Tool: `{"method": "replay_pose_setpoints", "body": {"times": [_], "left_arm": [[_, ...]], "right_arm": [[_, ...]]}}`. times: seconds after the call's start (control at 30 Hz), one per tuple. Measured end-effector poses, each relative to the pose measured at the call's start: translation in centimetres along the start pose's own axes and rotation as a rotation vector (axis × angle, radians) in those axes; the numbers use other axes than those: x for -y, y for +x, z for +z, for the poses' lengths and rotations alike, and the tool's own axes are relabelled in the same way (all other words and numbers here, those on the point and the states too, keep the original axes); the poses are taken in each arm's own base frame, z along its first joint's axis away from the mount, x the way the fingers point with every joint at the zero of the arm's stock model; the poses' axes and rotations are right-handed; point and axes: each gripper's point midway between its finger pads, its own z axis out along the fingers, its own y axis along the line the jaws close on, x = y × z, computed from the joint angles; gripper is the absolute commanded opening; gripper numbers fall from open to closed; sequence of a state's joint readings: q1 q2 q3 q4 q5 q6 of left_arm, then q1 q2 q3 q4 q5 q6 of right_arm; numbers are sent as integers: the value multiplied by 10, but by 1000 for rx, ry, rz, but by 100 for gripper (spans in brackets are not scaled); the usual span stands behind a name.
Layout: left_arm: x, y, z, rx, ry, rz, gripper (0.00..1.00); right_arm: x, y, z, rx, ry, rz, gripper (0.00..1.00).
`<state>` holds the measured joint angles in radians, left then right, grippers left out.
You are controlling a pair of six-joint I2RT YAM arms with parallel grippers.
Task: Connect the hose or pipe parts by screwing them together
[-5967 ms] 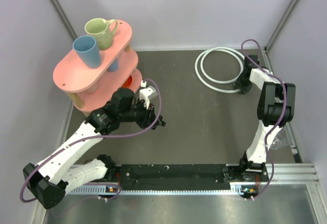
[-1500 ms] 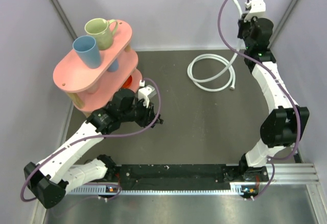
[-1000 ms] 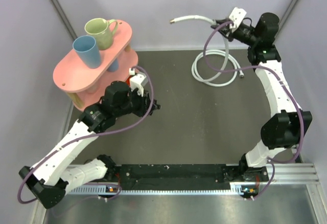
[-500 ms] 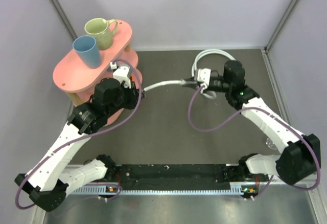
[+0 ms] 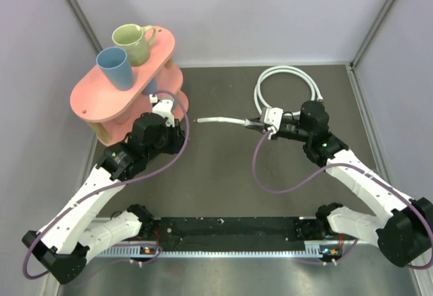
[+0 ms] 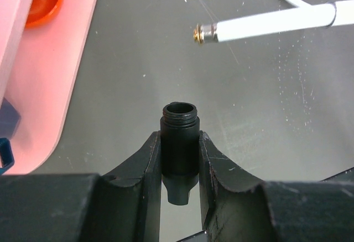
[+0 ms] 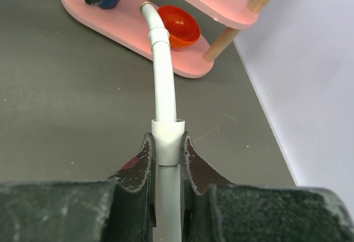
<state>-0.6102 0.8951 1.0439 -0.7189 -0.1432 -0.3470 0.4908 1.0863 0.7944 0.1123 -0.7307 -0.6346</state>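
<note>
i have both parts in the fingers, but they are not joined yet. my left fingers [image 6: 179,142] pinch the black connector [image 6: 180,123] on its two sides. its round open mouth, with the screw ridges, sticks out past the tips and points away from the wrist. my right fingers [image 7: 166,142] are pressed onto the white hose [image 7: 164,90], on a thicker white sleeve some way back from its end. so i think the picking up is done. what is left is lining up the two ends, bringing them together and turning them until they hold.

seen from above, the free piece of hose reaches out to the left from the right fingers, over the dark surface [image 5: 223,174]. its tip stops near the left fingers, close to the pink rack [image 5: 101,100]. the rest of the hose lies in loops [image 5: 260,92] at the far right of the surface.

in the left wrist view, the small shiny end fitting [image 6: 202,32] is up and to the right of the connector's mouth, well apart from it. it lies sideways across the view, so it does not point into the mouth. i think the tip has to swing round to face the mouth first. the hose bends a little past my right fingers, so i think the tip may wobble when i move it.
</note>
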Motion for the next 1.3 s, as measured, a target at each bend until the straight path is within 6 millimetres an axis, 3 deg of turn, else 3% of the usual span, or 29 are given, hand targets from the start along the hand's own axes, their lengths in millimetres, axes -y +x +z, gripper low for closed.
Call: {"method": "replay_pose_setpoints", "body": {"times": [0.27, 0.47, 0.6, 0.97, 1.17, 1.3], "left_arm": [[7, 15, 5, -54, 72, -26, 0], [-2, 2, 2, -58, 164, -183, 0], [9, -8, -6, -44, 261, -264, 0], [57, -71, -50, 97, 607, -441, 0], [71, -100, -59, 107, 719, -452, 0], [80, -122, -67, 110, 778, -409, 0]], "right_arm": [[-11, -4, -7, 16, -4, 70, 0], [-29, -5, -16, 63, 6, 131, 0], [-37, -4, -21, 88, 25, 175, 0], [-29, -40, -49, 263, 147, 162, 0], [-34, -66, -67, 336, 147, 113, 0], [-43, -71, -68, 351, 100, 106, 0]]}}
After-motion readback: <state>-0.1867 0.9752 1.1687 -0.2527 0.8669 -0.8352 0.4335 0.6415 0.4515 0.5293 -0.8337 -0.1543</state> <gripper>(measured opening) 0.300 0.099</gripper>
